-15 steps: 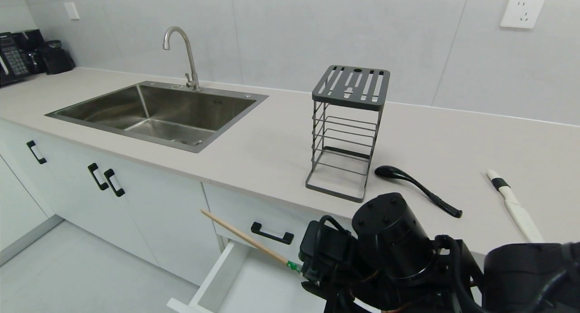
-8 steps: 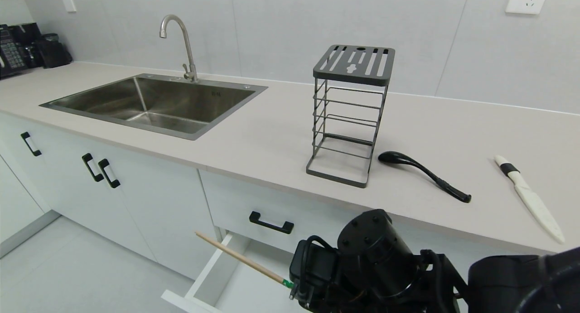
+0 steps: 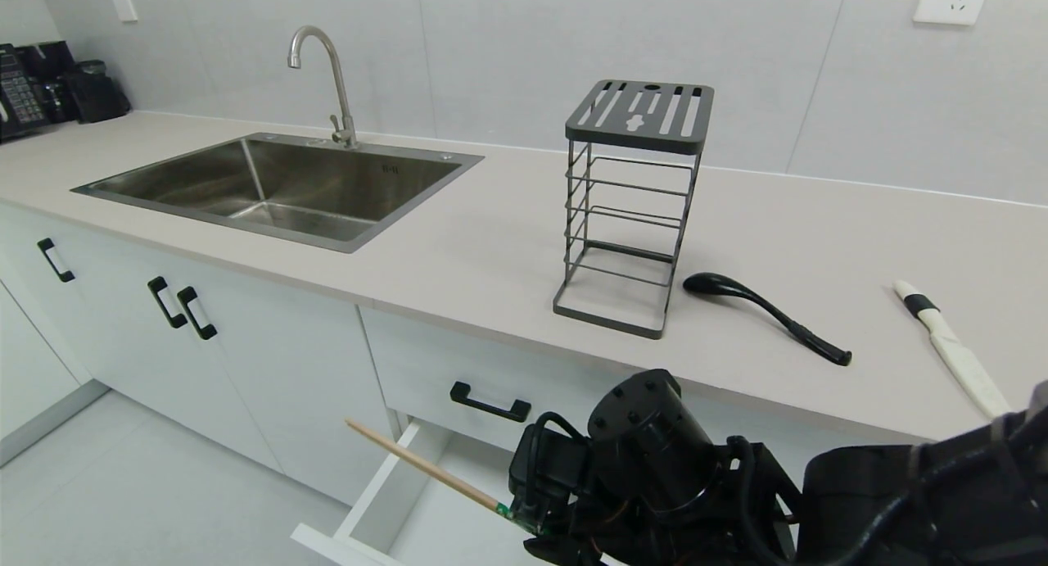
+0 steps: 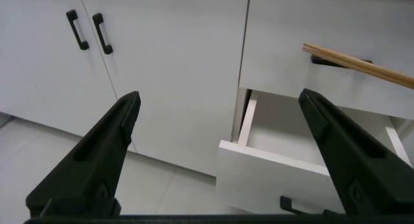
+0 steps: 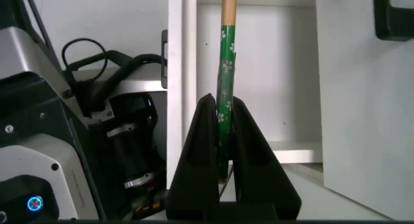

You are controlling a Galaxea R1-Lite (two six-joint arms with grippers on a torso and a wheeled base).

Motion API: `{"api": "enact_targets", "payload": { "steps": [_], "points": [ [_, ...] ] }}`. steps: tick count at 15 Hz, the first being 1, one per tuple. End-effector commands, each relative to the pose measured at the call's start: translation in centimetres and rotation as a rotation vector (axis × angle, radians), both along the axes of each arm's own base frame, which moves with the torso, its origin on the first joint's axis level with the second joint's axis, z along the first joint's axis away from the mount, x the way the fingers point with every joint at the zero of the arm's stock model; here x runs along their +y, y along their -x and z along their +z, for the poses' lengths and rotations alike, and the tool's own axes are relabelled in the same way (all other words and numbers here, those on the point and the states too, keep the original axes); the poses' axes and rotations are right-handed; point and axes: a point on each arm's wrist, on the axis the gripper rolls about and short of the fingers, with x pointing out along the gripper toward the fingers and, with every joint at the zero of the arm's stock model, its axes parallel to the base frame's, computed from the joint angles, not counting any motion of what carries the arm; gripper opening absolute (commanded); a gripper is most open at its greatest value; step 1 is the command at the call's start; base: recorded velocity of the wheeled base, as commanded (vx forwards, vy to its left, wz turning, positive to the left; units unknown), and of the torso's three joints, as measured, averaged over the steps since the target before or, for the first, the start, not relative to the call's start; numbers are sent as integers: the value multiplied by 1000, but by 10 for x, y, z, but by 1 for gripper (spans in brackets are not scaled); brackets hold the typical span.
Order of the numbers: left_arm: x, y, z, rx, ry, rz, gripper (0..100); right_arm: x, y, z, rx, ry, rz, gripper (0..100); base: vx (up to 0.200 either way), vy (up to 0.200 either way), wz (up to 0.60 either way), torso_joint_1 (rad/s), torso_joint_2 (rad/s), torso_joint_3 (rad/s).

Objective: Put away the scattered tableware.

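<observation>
R gripper pinches green-ended wooden chopstick by its end. Shaft points left over the open white drawer, below counter. L gripper is nearby, fingers spread, empty.

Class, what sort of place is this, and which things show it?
Probably a kitchen: a steel sink with a faucet set in a countertop, cabinets and an open drawer below.

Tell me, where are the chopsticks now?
In the head view, the chopsticks are low in the middle, clamped in the right pincer and poking out over the open drawer.
</observation>
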Motion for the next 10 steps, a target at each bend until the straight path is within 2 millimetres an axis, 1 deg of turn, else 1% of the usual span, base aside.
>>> {"api": "enact_targets", "payload": {
  "steps": [1, 3, 4, 7, 10],
  "points": [
    [0, 0, 0, 1, 0, 0, 100, 1, 0, 0, -5, 4, 2, 0, 0, 0, 0, 0, 0, 0],
    [0, 0, 0, 1, 0, 2, 100, 2, -1, 0, -10, 3, 3, 0, 0, 0, 0, -16, 25, 11],
    [0, 0, 0, 1, 0, 0, 100, 4, -3, 1, -15, -3, 1, 0, 0, 0, 0, -129, 237, 124],
    [0, 0, 0, 1, 0, 0, 100, 9, 2, -1, -52, 27, -22, 0, 0, 0, 0, -196, 387, 181],
    [0, 0, 0, 0, 0, 0, 100, 21, 0, -3, -76, 32, -33, 0, 0, 0, 0, -238, 396, 159]
  ]
}}
